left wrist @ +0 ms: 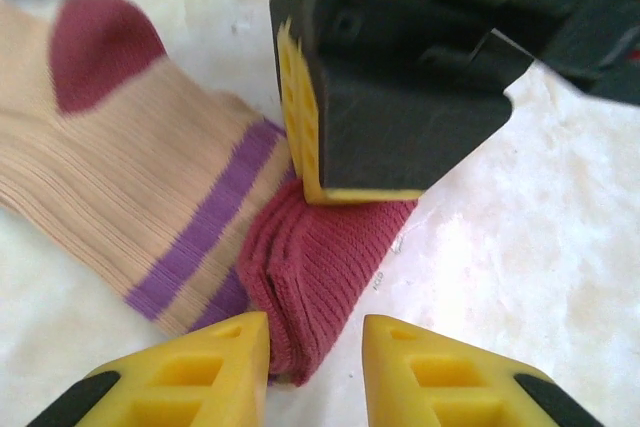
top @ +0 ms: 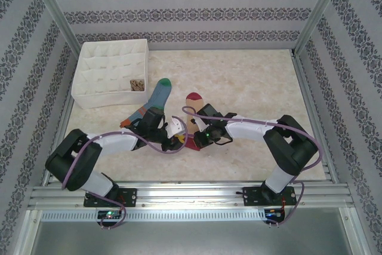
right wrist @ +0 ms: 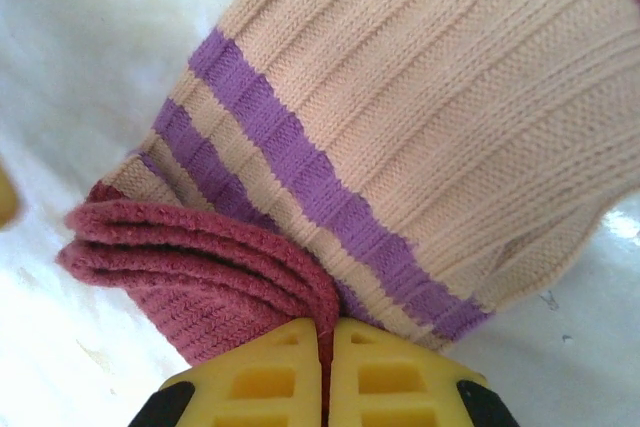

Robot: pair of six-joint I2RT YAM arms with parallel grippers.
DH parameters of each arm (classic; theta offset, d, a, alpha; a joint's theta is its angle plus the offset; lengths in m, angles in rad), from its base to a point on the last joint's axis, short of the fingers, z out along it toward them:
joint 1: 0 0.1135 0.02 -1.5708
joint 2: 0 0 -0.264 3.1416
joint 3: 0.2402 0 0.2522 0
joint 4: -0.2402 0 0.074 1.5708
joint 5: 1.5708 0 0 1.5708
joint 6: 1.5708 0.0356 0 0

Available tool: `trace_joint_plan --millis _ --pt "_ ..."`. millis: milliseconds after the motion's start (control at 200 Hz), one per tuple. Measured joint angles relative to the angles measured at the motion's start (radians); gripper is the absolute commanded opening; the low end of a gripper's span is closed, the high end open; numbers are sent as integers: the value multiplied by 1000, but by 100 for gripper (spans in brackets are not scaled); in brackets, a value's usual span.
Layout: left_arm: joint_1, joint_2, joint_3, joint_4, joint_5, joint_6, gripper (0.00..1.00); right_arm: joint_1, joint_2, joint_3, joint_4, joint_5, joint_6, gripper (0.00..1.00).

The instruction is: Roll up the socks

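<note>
Tan sock (top: 192, 113) lies flat on the table (top: 256, 88), near centre. In the top view its long axis runs from the maroon toe at 12 o'clock to the maroon cuff (left wrist: 320, 267) at 6 o'clock. Both arms meet at the cuff end.

Right gripper (right wrist: 328, 367): fingers pressed together, clamped on a doubled-over fold of the cuff. From these fingers the striped leg of the sock runs away toward 1 o'clock in the right wrist view.

Left gripper (left wrist: 315, 372): fingers apart, nothing clamped. The cuff fold sits just ahead of the gap at 12 o'clock and touches the inner edge of the left-hand finger. The sock body stretches off toward 10 o'clock.

Judgement: the roll has barely begun, with one fold at the cuff and the rest of the length flat. The next turn must travel along the long axis, cuff toward toe. The right arm owns the fold; the left is equally near and placed to pin or take it.

Blue sock (top: 156, 97) lies flat at 10 o'clock from the tan one, unrolled. Argyle sock (top: 137, 83) sits in a near-row compartment of the white box (top: 95, 58).
</note>
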Motion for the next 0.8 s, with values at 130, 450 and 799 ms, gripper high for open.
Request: trace_joint_plan --millis 130,450,799 --pt "-5 -97 -47 42 -13 101 32 -5 12 16 -20 -9 0 6" --pt "-125 -225 -70 -7 -240 473 34 -56 55 50 -60 -119 -9 8" --pt "-213 -47 -5 -47 -372 694 33 -87 80 64 -78 -185 -35 8"
